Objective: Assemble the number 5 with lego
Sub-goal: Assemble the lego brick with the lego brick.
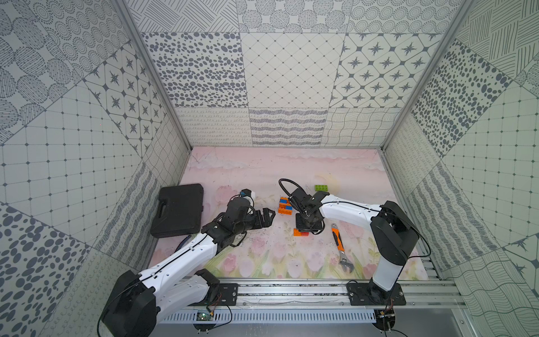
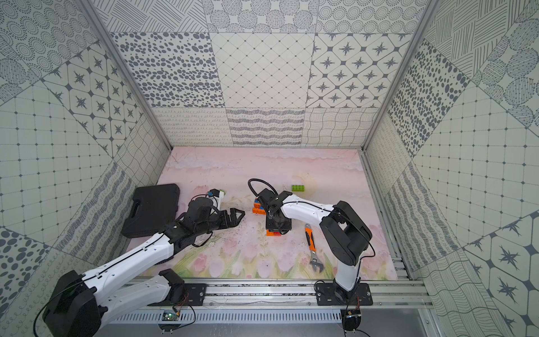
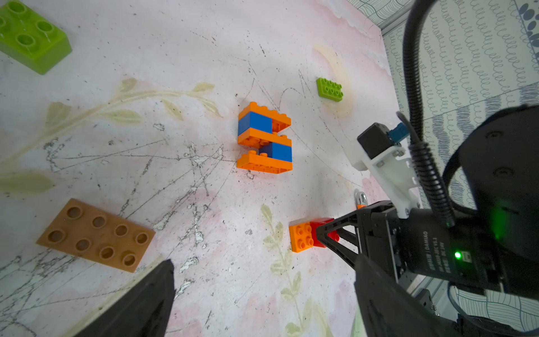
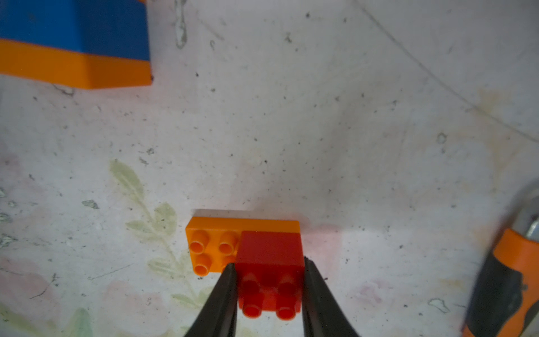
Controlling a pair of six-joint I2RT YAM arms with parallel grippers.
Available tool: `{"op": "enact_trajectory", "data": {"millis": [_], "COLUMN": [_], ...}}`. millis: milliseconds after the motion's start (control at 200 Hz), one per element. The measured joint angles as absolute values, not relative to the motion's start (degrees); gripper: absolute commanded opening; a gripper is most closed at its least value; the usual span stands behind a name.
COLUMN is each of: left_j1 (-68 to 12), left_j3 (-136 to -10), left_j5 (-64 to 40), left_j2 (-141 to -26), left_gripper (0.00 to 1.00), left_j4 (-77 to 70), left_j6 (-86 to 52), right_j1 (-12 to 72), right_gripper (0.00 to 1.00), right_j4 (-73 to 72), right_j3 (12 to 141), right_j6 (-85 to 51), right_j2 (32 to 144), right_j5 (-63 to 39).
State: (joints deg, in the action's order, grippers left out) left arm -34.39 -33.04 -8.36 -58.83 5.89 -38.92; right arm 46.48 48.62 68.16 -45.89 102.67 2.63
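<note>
An orange-and-blue lego stack (image 1: 285,207) (image 3: 264,140) lies on its side mid-mat. Nearer the front, a red brick (image 4: 269,271) (image 3: 322,230) sits on one half of an oblong orange brick (image 4: 213,248) (image 1: 297,232). My right gripper (image 4: 268,264) (image 1: 306,229) points down and is shut on the red brick, one finger on each side of it. My left gripper (image 3: 264,262) (image 1: 268,217) hovers open and holds nothing, to the left of the stack. A lime green brick (image 1: 322,188) (image 3: 329,89) lies behind the stack.
A black case (image 1: 179,210) lies at the left. An orange-handled wrench (image 1: 341,248) (image 4: 507,262) lies to the right of the red brick. The left wrist view also shows a brown plate (image 3: 96,235) and a second lime brick (image 3: 32,35).
</note>
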Motion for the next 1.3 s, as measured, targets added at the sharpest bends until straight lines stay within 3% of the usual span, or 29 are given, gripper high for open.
{"op": "enact_trajectory", "data": {"millis": [365,1301], "left_j1": [-34.4,-34.4], "left_j3": [-35.7,-40.1], "left_j5": [-8.3,-8.6], "left_j2": [-60.3,-63.6], "left_gripper": [0.99,0.99], "left_j4": [6.2,7.0], "left_j6": [-38.8,-38.7], "right_j1": [40.7,36.1], "right_gripper": [0.28,0.27], "right_j4": [44.8,45.9], "right_j3": [66.2,69.2], "right_j6": [-42.6,-37.0], "right_j2": [101.3,103.2], "right_j5": [4.0,2.4]}}
